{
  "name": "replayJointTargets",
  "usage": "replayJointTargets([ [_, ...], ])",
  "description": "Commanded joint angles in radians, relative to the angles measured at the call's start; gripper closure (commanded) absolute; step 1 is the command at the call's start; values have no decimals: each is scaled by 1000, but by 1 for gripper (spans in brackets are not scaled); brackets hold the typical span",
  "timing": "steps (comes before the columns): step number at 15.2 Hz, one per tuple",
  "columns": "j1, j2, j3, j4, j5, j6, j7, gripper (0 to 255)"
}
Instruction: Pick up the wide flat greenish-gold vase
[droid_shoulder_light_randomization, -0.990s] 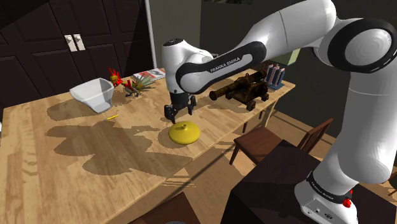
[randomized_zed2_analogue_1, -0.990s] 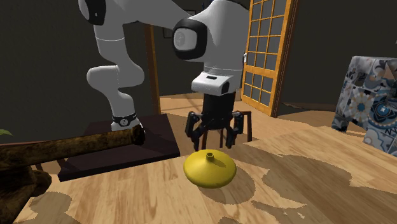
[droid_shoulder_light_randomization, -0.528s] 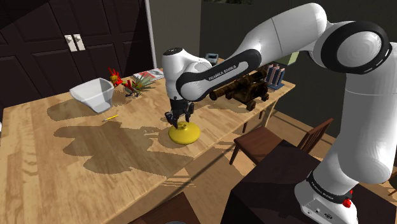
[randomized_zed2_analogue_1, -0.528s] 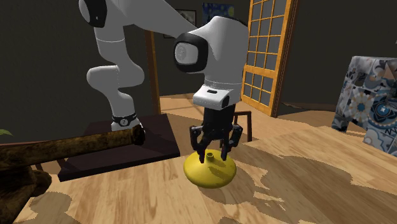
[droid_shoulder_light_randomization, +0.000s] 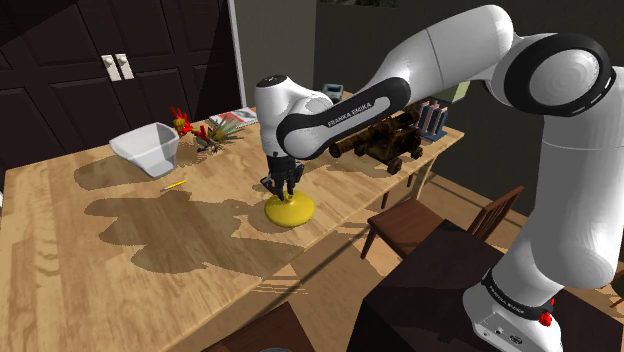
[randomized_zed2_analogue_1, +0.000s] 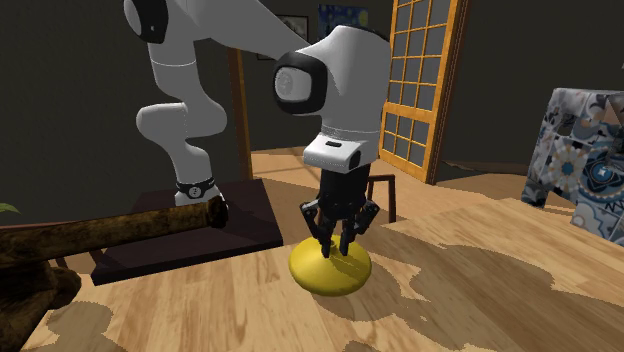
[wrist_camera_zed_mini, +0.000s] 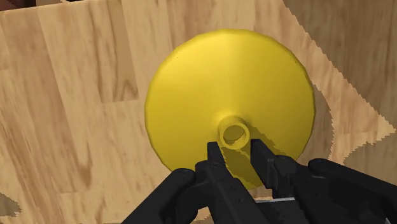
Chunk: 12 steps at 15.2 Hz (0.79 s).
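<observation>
A pale wooden table (droid_shoulder_light_randomization: 90, 290) takes up the lower left of the shoulder view, with dark cabinets (droid_shoulder_light_randomization: 90, 70) behind it at the upper left. The vase (droid_shoulder_light_randomization: 290, 211) is yellow, wide and flat. It sits on the table near the middle of that frame, a little toward the edge where a brown chair (droid_shoulder_light_randomization: 412, 226) stands at the right. The gripper (droid_shoulder_light_randomization: 283, 188) points straight down onto the vase's top.

In the second exterior view the vase (randomized_zed2_analogue_1: 330, 272) lies at lower centre on the table (randomized_zed2_analogue_1: 480, 310). The gripper (randomized_zed2_analogue_1: 336, 243) is right above it, its fingers drawn close together at the small neck. The wrist view shows the vase (wrist_camera_zed_mini: 216, 83) from above on the table (wrist_camera_zed_mini: 63, 95). The gripper (wrist_camera_zed_mini: 236, 148) has one black fingertip on each side of the short round neck, pinching it.

In the shoulder view, a white bowl (droid_shoulder_light_randomization: 148, 148) sits at the upper left of the table, with a thin yellow pencil (droid_shoulder_light_randomization: 176, 184) below it. A dark cannon (droid_shoulder_light_randomization: 380, 140) stands right of centre, near the far corner. The dark stand (droid_shoulder_light_randomization: 440, 300) is at the lower right. In the second exterior view, a lattice door (randomized_zed2_analogue_1: 425, 75) with an orange frame fills the upper right.
</observation>
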<state>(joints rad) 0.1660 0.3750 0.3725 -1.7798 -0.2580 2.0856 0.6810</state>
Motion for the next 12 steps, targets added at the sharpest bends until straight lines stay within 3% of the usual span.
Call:
replayJointTargets([
  [1, -1, -3, 0, -5, 1, 1, 0, 255],
  [12, -6, -58, 13, 69, 34, -123, -29, 255],
])
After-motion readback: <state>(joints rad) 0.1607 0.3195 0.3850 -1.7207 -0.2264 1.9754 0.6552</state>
